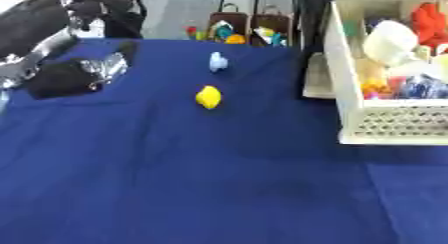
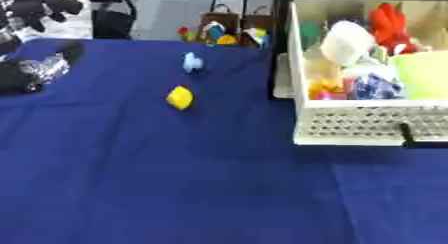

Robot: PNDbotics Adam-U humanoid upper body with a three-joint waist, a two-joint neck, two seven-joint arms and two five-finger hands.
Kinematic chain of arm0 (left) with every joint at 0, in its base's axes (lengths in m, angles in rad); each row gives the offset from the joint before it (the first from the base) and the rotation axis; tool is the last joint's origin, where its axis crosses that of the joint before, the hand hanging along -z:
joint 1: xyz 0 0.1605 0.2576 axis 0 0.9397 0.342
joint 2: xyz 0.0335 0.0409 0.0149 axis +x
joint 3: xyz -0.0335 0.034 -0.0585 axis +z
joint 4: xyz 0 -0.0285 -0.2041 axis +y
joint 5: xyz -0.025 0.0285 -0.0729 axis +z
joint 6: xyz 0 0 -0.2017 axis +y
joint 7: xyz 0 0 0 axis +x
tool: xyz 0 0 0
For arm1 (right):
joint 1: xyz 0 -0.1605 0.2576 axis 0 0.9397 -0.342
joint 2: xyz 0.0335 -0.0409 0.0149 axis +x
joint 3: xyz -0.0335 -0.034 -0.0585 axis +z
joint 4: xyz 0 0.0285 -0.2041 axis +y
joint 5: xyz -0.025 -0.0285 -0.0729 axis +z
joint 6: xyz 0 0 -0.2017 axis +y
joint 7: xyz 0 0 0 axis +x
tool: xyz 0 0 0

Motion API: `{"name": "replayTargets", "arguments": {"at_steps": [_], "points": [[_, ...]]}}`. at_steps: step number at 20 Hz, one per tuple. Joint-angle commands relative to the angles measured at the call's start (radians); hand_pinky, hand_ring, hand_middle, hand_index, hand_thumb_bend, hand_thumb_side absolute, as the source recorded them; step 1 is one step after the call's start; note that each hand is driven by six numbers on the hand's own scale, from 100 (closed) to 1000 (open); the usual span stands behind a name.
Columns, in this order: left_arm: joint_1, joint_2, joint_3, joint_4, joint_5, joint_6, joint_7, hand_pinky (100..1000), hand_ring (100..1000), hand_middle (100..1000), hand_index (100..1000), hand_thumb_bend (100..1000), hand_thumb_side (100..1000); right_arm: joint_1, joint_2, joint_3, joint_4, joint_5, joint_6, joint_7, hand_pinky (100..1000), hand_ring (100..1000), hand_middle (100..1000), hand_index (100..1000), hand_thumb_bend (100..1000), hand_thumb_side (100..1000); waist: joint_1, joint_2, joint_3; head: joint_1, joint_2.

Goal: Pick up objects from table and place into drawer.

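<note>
A small yellow object (image 1: 208,97) lies on the blue cloth near the middle of the table. A pale blue object (image 1: 217,62) sits a little farther back. The white drawer (image 1: 350,78) stands open at the right and holds several toys, among them a white one (image 2: 347,42), a red one (image 2: 389,23) and a light green one (image 2: 424,73). My left hand (image 1: 74,75) is raised over the cloth at the far left, well left of both objects. Its fingers (image 1: 125,51) stretch to the right and hold nothing. I see no right hand.
Small colourful items and two brown bags (image 1: 249,25) line the table's far edge. Dark equipment (image 2: 35,8) stands at the back left. A thin dark piece (image 2: 408,135) shows at the drawer's perforated front. Blue cloth (image 1: 219,188) covers the near half.
</note>
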Motion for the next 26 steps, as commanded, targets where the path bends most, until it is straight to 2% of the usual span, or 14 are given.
{"name": "replayTargets", "arguments": {"at_steps": [1, 8, 12, 13, 14, 16, 18, 21, 26], "points": [[-0.021, 0.014, 0.032, -0.017, 0.014, -0.008, -0.048, 660, 785, 820, 959, 203, 1000, -0.008, -0.016, -0.002, -0.015, -0.009, -0.008, -0.007, 690, 741, 662, 781, 100, 1000, 0.002, -0.029, 0.001, -0.003, -0.013], [-0.037, 0.008, 0.065, -0.017, 0.04, -0.023, -0.154, 659, 781, 825, 954, 245, 1000, -0.007, -0.016, -0.002, -0.015, -0.009, -0.007, -0.008, 691, 742, 661, 781, 100, 1000, 0.002, -0.029, 0.002, -0.005, -0.013], [-0.036, 0.012, 0.072, -0.017, 0.064, -0.016, -0.173, 659, 780, 826, 953, 251, 1000, -0.006, -0.016, -0.002, -0.015, -0.009, -0.006, -0.008, 691, 742, 661, 781, 100, 1000, 0.002, -0.029, 0.003, -0.006, -0.011], [-0.035, 0.013, 0.074, -0.017, 0.068, -0.012, -0.171, 653, 778, 841, 949, 329, 1000, -0.006, -0.016, -0.002, -0.015, -0.009, -0.006, -0.007, 691, 742, 661, 781, 100, 1000, 0.002, -0.03, 0.004, -0.006, -0.011], [-0.031, 0.024, 0.069, -0.017, 0.075, -0.003, -0.163, 653, 778, 841, 949, 329, 1000, -0.005, -0.017, -0.001, -0.015, -0.009, -0.006, -0.007, 691, 742, 661, 781, 100, 1000, 0.003, -0.032, 0.004, -0.006, -0.01], [-0.022, 0.057, 0.055, -0.016, 0.094, 0.021, -0.14, 593, 745, 820, 949, 253, 1000, -0.004, -0.018, 0.0, -0.015, -0.01, -0.006, -0.006, 691, 742, 661, 781, 100, 1000, 0.005, -0.034, 0.004, -0.004, -0.008], [-0.018, 0.102, 0.034, 0.001, 0.099, 0.05, -0.111, 550, 722, 801, 942, 265, 1000, -0.003, -0.019, 0.002, -0.015, -0.011, -0.005, -0.004, 691, 742, 661, 781, 100, 1000, 0.007, -0.035, 0.001, -0.001, -0.006], [-0.028, 0.148, -0.009, 0.037, 0.109, 0.095, -0.065, 573, 743, 827, 953, 261, 1000, -0.002, -0.02, 0.006, -0.015, -0.015, -0.005, 0.0, 691, 742, 661, 781, 100, 1000, 0.011, -0.036, -0.003, 0.005, -0.002], [-0.07, 0.179, -0.087, 0.111, 0.142, 0.151, 0.007, 581, 750, 836, 960, 294, 998, -0.002, -0.021, 0.012, -0.015, -0.02, -0.007, 0.008, 691, 742, 661, 781, 100, 1000, 0.014, -0.037, -0.007, 0.016, 0.004]]}}
